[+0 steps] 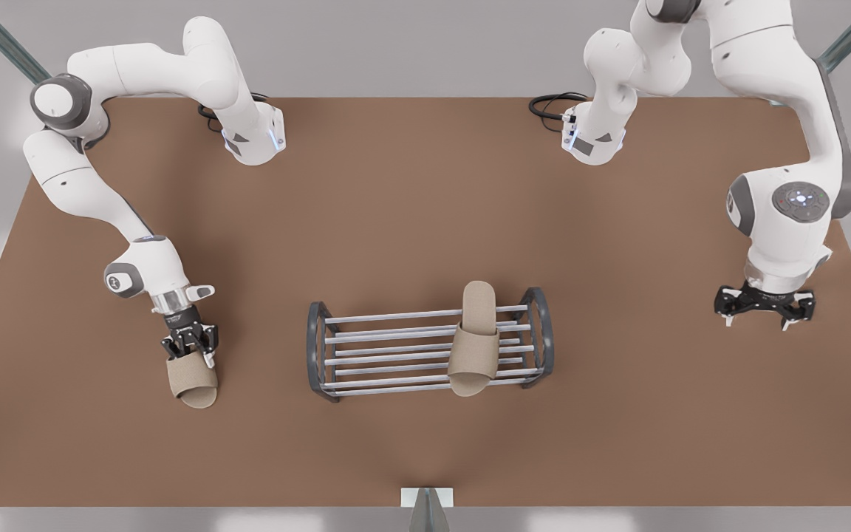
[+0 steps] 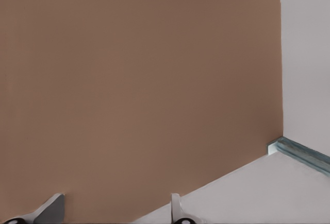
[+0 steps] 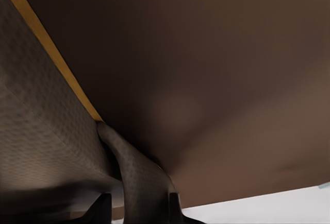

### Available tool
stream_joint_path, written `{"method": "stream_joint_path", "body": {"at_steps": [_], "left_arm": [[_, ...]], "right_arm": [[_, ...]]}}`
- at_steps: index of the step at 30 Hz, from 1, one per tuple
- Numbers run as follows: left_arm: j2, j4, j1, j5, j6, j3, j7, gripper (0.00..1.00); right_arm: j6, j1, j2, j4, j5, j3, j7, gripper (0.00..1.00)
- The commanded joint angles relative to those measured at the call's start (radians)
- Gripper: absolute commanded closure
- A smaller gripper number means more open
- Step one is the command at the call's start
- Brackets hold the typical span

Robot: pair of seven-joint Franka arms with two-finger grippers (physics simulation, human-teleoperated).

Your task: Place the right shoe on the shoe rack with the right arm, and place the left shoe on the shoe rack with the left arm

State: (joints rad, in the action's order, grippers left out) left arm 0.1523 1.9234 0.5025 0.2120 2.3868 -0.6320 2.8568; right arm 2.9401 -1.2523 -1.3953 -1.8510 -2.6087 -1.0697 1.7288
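Observation:
The shoe rack point(image 1: 366, 347) is a dark-grey frame with silver bars near the table's front middle. One beige slipper point(image 1: 473, 340) lies across the bars at the rack's end toward the front view's right. My right gripper point(image 1: 189, 343), at the front view's left, is shut on the other beige slipper point(image 1: 193, 380), which hangs toe-down left of the rack. In the right wrist view, the slipper point(image 3: 51, 131) is close up, with its fabric pinched between the fingers point(image 3: 172, 206). My left gripper point(image 1: 765, 307) hovers open at the front view's right. Its fingertips point(image 2: 51, 206) stand apart over bare table.
The brown table point(image 1: 425, 207) has both arm bases along its far edge. The left gripper point(image 2: 113, 213) is near a table corner point(image 2: 273, 147) with grey floor beyond. A small grey post point(image 1: 425, 506) stands at the front edge.

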Motion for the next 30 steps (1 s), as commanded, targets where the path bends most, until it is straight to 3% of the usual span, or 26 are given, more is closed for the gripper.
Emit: {"method": "stream_joint_path", "body": {"at_steps": [1, 2, 3, 5, 6, 9, 17, 19, 23, 26, 30], "left_arm": [[-0.027, -0.052, -0.008, -0.217, -0.366, 0.011, -1.713, 0.00], [-0.025, -0.055, -0.050, -0.480, -0.455, -0.003, -2.171, 0.00], [-0.027, -0.130, -0.064, -0.535, -0.574, -0.008, -2.153, 0.00], [-0.010, -0.259, -0.108, -0.456, -0.693, -0.008, -2.794, 0.00], [-0.010, -0.257, -0.110, -0.450, -0.693, -0.006, -2.855, 0.00], [0.013, -0.340, -0.084, -0.388, -0.693, 0.015, -2.883, 0.00], [0.015, -0.343, -0.052, -0.365, -0.693, 0.017, -2.878, 0.00], [0.024, -0.388, -0.202, -0.272, -0.693, 0.275, -2.864, 0.00], [0.023, -0.388, -0.203, -0.275, -0.695, 0.273, -2.864, 0.00], [0.024, -0.388, -0.205, -0.275, -0.695, 0.272, -2.869, 0.00], [0.024, -0.388, -0.205, -0.275, -0.696, 0.267, -2.871, 0.00]], "right_arm": [[0.001, -0.001, 0.001, -0.001, 0.001, -0.001, -0.060, 0.46], [-0.001, -0.001, 0.001, -0.001, 0.001, -0.001, -0.060, 0.47], [0.001, -0.001, 0.001, -0.001, 0.001, -0.001, -0.060, 0.47], [-0.001, -0.001, 0.002, -0.001, 0.001, -0.001, -0.060, 0.48], [-0.001, 0.001, 0.002, 0.001, 0.001, -0.001, -0.060, 0.49], [0.001, 0.007, 0.005, 0.001, 0.001, -0.003, -0.058, 0.53], [-0.003, 0.024, 0.022, 0.003, -0.001, -0.010, -0.057, 0.58], [-0.003, 0.030, 0.028, 0.003, -0.001, -0.013, -0.057, 0.62], [-0.004, 0.031, 0.030, 0.003, -0.002, -0.015, -0.055, 0.68], [-0.004, 0.031, 0.030, 0.003, -0.004, -0.015, -0.051, 0.79], [-0.004, 0.033, 0.042, 0.003, -0.002, -0.022, -0.048, 0.79]]}}
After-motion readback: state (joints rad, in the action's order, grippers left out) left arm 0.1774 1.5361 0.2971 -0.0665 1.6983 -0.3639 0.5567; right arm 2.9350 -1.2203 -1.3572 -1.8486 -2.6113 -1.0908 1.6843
